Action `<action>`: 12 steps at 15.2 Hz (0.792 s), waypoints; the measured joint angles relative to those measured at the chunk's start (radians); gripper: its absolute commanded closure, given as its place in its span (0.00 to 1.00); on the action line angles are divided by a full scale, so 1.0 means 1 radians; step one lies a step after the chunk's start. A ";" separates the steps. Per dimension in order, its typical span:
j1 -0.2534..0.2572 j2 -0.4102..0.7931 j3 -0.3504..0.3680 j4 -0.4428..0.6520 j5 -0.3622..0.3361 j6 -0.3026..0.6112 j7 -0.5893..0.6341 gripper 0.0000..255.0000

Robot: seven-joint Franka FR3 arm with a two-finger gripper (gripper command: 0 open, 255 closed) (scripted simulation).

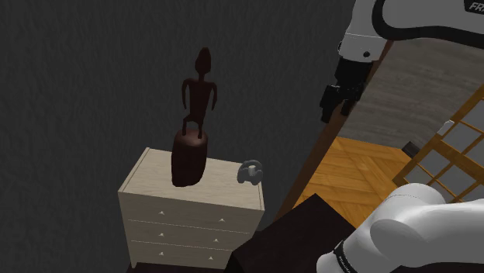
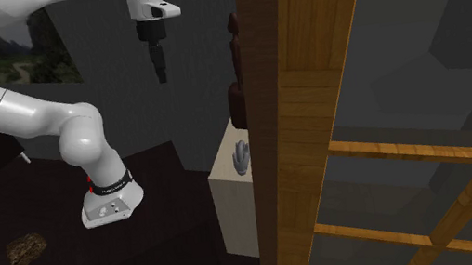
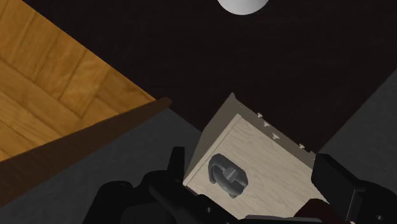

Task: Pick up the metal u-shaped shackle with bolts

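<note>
Dark grey wall is filling the back of the shoulder view, and we are seeing a pale dresser point(image 1: 194, 205) with three drawers standing before it. A dark brown statue point(image 1: 195, 116) is standing on its top, and the grey shackle point(image 1: 250, 171) is lying at three o'clock from the statue's base, near the top's edge. The gripper point(image 1: 335, 99) is hanging well apart from it, at about two o'clock, with wooden floor point(image 1: 349, 174) showing at six o'clock from the gripper.

From the second exterior view we are looking past a wooden lattice frame point(image 2: 320, 144). The shackle point(image 2: 242, 156) is resting on the dresser point(image 2: 234, 202), and the gripper point(image 2: 160, 69) is pointing down, high at eleven o'clock from it. The arm's base is sitting on the dark stand point(image 2: 161, 179).

Along the wrist view we are seeing the black fingers point(image 3: 337, 181) standing apart, clamping nothing. The shackle point(image 3: 227, 175) is lying on the dresser top point(image 3: 273, 172) between them, untouched.
</note>
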 measured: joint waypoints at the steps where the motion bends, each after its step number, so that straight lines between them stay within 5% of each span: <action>1: 0.000 0.000 0.000 0.000 0.000 0.000 0.000 0.00; 12: 0.052 0.100 -0.137 -0.246 -0.066 0.427 -0.241 0.00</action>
